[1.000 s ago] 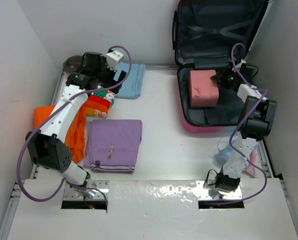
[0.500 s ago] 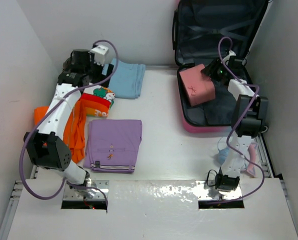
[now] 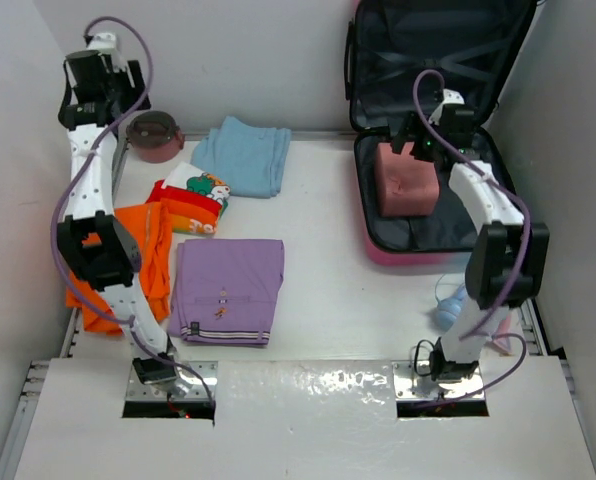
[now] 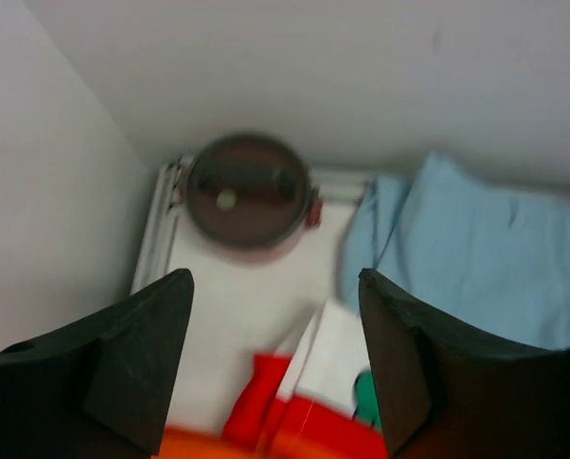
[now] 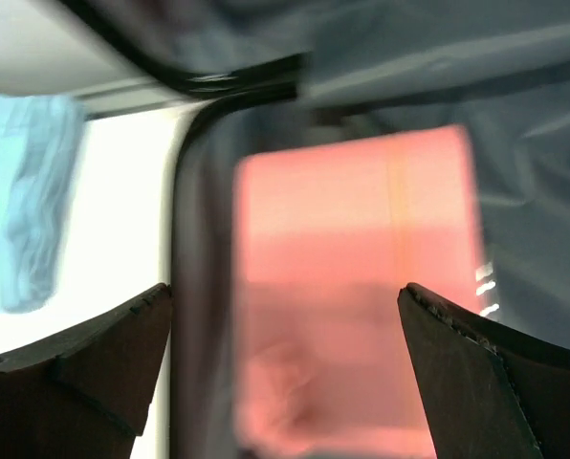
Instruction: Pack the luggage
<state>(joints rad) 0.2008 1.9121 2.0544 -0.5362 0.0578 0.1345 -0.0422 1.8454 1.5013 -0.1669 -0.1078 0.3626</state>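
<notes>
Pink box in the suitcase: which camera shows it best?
Top external. It shows the whole pink box in sharp focus, lying in the lower shell of the luggage. The right wrist view has it close up but blurred. The left wrist view does not show it at all.

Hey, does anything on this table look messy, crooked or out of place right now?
The orange garment looks off: unlike the neatly folded purple shirt beside it, it lies crumpled and spills over the left edge of the table. The pink case sits inside the open luggage; nothing looks spilled or damaged.
</notes>
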